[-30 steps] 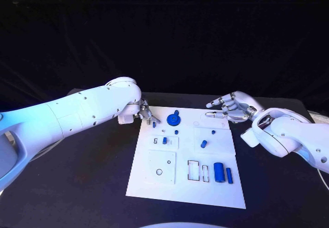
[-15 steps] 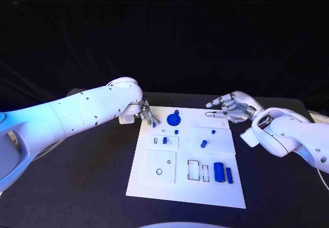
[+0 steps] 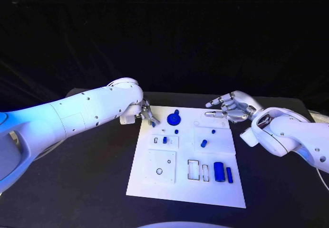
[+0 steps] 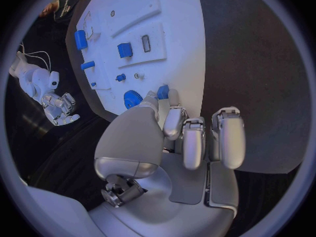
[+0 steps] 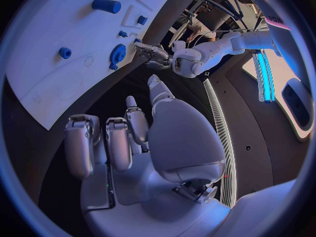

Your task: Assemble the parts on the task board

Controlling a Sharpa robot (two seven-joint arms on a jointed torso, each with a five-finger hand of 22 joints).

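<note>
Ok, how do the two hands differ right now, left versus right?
The left hand is at the far left corner of the task board, its fingers pinching a small blue part at the board's edge; the right hand hovers off the board's far right corner and holds nothing. The left hand's fingers are drawn together on that part; the right hand's are spread apart. Both are silver hands on white arms, near the board's far end.

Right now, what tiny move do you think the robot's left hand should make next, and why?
Probably close its fingertips on the small blue part at the far left corner of the task board and lift it. In the left wrist view the left hand has fingertips right at that piece, though a firm hold isn't clear. The right hand hovers open off the board's far right corner, so the left seems the one working.
</note>
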